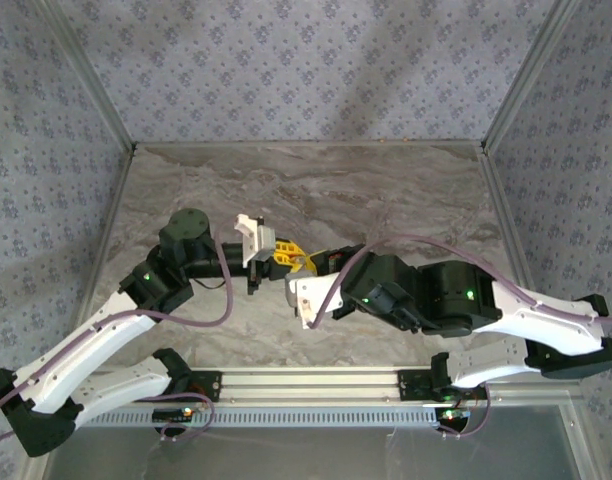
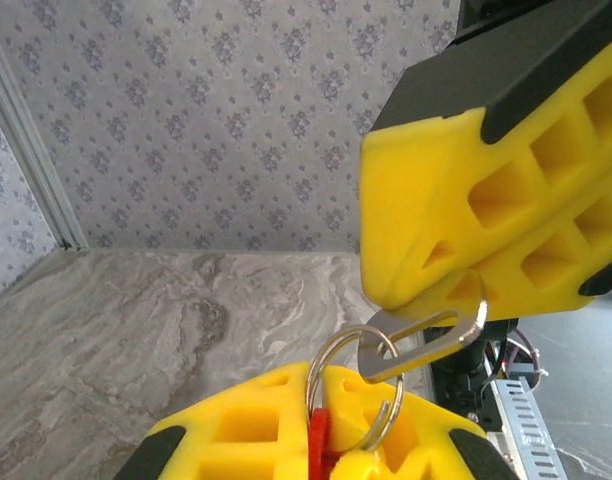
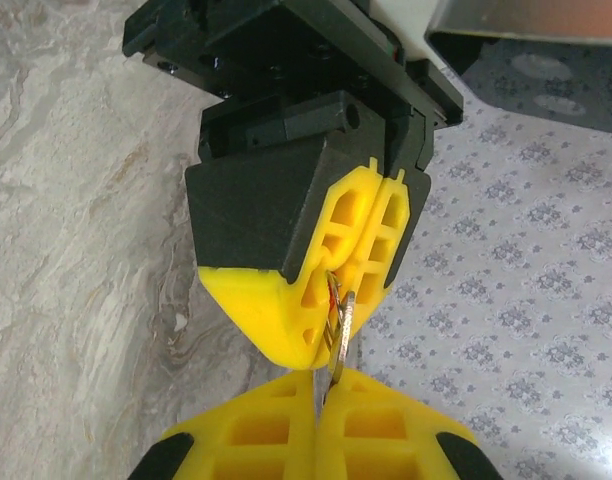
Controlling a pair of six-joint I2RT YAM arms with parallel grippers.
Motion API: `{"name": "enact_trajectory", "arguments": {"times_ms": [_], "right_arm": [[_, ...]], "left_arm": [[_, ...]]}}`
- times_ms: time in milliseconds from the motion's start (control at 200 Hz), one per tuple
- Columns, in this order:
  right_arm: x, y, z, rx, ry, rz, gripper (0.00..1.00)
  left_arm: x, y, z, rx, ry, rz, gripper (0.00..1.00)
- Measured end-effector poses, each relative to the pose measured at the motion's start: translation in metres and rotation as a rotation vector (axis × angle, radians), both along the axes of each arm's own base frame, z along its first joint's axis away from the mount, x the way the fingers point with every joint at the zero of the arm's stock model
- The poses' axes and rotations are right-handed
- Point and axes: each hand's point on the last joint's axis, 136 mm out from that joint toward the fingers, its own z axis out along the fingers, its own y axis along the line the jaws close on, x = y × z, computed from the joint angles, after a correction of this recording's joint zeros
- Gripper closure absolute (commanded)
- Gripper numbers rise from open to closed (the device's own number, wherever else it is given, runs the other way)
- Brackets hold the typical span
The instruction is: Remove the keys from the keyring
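keyring (image 2: 317,430), key (image 2: 426,340) between left claw (image 2: 326,455), right claw (image 3: 316,425)

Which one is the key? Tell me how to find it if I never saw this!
Above the marble table, two robot arms meet, yellow fingers close together. Look in the gap between them: the key pokes out of the right arm's fingers. It is the flat silver piece with a long slot, unlike the thin round wire keyring and the red tag beside it.
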Motion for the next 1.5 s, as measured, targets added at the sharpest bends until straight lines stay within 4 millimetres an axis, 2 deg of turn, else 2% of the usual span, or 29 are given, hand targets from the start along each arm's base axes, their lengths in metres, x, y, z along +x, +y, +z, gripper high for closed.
{"name": "enact_trajectory", "arguments": {"times_ms": [140,215,450,645,715,920,1109,1219,1399,1504], "right_arm": [[0.001,0.002,-0.004,-0.038,-0.004,-0.003,1.00],[0.004,0.001,0.000,-0.012,0.004,-0.018,1.00],[0.014,0.012,0.026,0.201,0.157,-0.031,1.00],[0.019,0.019,0.039,0.334,0.327,-0.061,1.00],[0.020,0.021,0.043,0.367,0.366,-0.075,1.00],[0.019,0.028,0.058,0.429,0.447,-0.096,1.00],[0.020,0.032,0.061,0.449,0.478,-0.116,1.00],[0.022,0.031,0.063,0.455,0.480,-0.133,1.00],[0.031,0.030,0.070,0.469,0.478,-0.200,1.00],[0.041,0.027,0.071,0.463,0.490,-0.263,1.00]], "left_arm": [[0.001,0.001,-0.006,0.020,0.020,0.007,1.00],[0.003,0.002,-0.006,0.022,0.026,0.013,1.00],[0.006,0.010,0.017,-0.109,-0.044,0.062,1.00],[0.013,0.016,0.033,-0.223,-0.101,0.116,0.92],[0.014,0.017,0.038,-0.257,-0.116,0.126,0.85],[0.015,0.015,0.056,-0.352,-0.157,0.153,0.78],[0.021,0.011,0.058,-0.379,-0.162,0.183,0.68],[0.022,0.010,0.059,-0.390,-0.166,0.193,0.66],[0.021,0.010,0.060,-0.401,-0.170,0.197,0.62],[0.024,0.010,0.057,-0.397,-0.165,0.213,0.56]]}}
